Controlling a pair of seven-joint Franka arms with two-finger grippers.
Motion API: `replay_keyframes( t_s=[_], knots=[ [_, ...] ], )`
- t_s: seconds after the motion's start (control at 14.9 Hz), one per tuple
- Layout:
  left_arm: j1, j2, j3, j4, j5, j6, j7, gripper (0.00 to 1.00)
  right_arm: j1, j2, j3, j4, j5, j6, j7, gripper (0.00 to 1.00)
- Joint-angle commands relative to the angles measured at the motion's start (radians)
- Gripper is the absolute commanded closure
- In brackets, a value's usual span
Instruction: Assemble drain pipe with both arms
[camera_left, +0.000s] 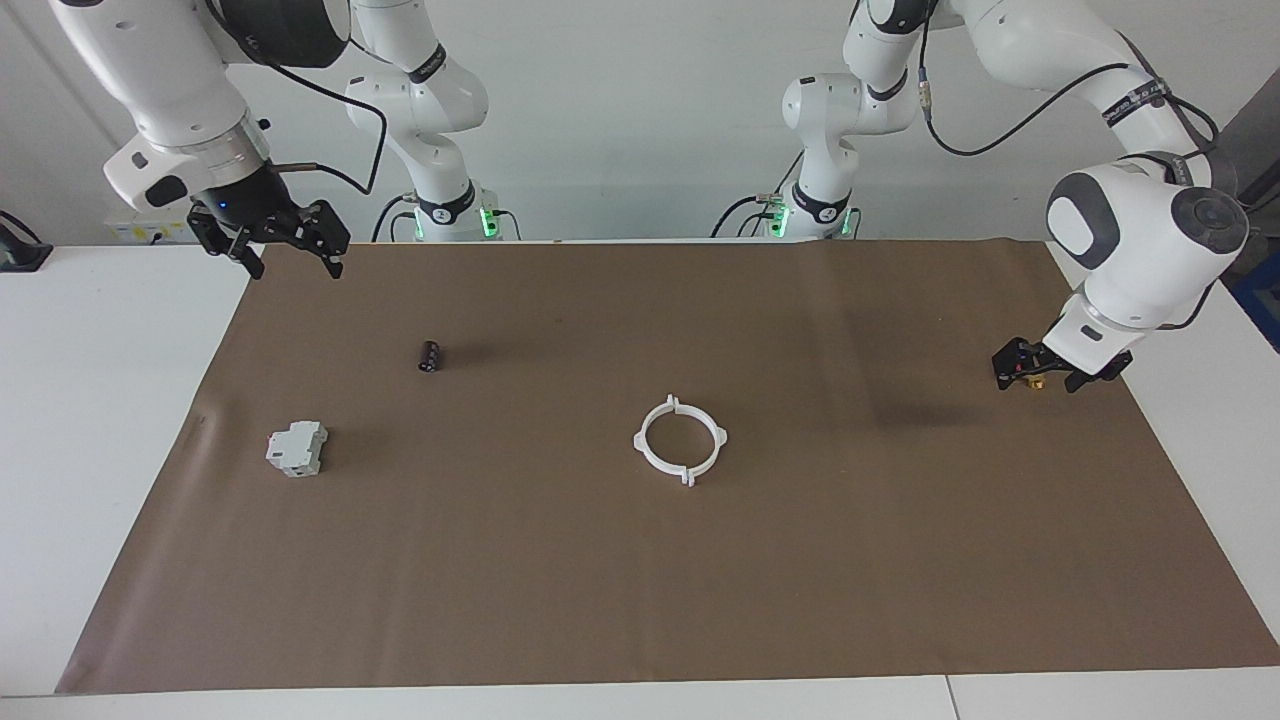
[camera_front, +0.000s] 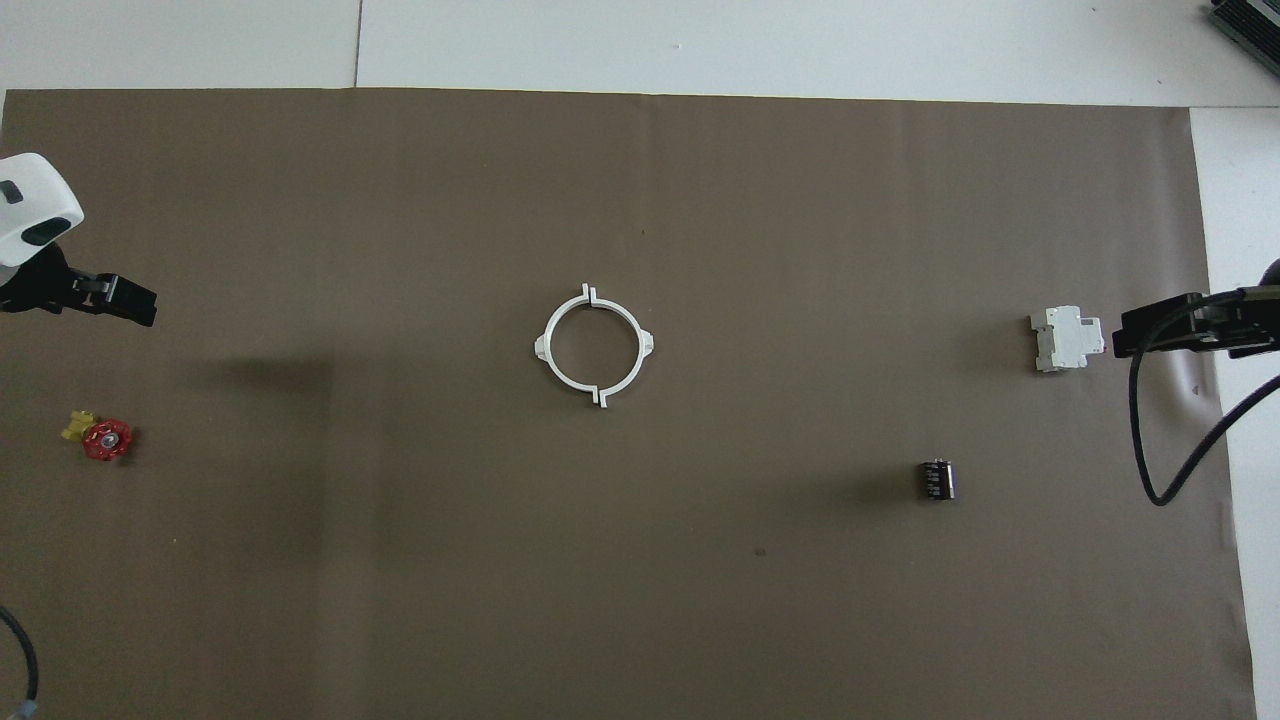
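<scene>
The drain pipe (camera_left: 680, 439) lies joined as one ring mid-mat. At three o'clock the left gripper (camera_left: 1040, 368) hangs unclenched and empty; at ten o'clock the right gripper (camera_left: 290, 250) waits likewise. Assembly looks done; only parking remains.

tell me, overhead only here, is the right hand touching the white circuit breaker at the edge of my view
observer: No. The right hand hangs high in the air, well clear of the white circuit breaker.
operator: are its fingers open
observer: Yes, its fingertips stand apart and hold nothing.
operator: is the left hand down on the mat
observer: No. The left hand is off the brown mat, and its shadow falls on the mat between it and the drain pipe ring.
</scene>
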Motion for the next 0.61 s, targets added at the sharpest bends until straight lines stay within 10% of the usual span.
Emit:
replay_keyframes(
  t_s=[0.0,0.54],
  knots=[
    [0.003,-0.004,0.020,0.008,-0.028,-0.029,0.066,0.00,-0.005,-0.025,0.004,-0.022,0.000,-0.007,-0.019,0.00],
    [0.000,-0.004,0.033,0.091,-0.055,-0.112,0.080,0.00,-0.006,-0.025,0.004,-0.022,0.000,-0.007,-0.019,0.00]
  ],
)
